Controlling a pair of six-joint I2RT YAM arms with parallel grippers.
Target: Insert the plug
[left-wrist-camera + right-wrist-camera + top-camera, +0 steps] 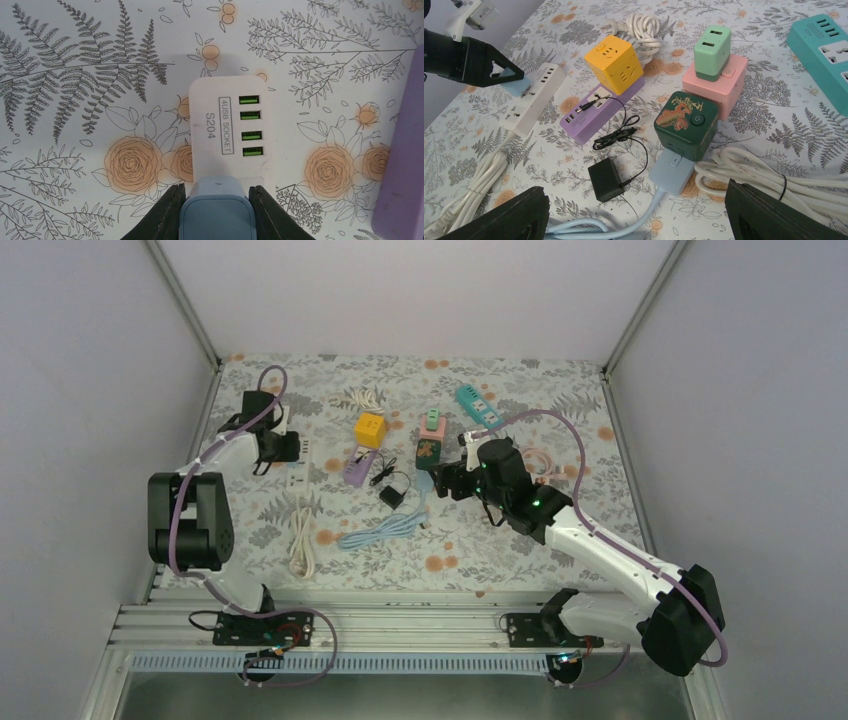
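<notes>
Left jaws pinch plug (215,215) — pale blue, rounded block | right jaws spread wide

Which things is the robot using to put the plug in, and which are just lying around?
In use: left end effector, blue plug, white strip.
Lying about: yellow cube, purple strip, dark green cube, pink block, teal strip, black adapter.

Power strip (210,125) looks smooth matt plastic, table cover (65,75) matt cloth.
</notes>
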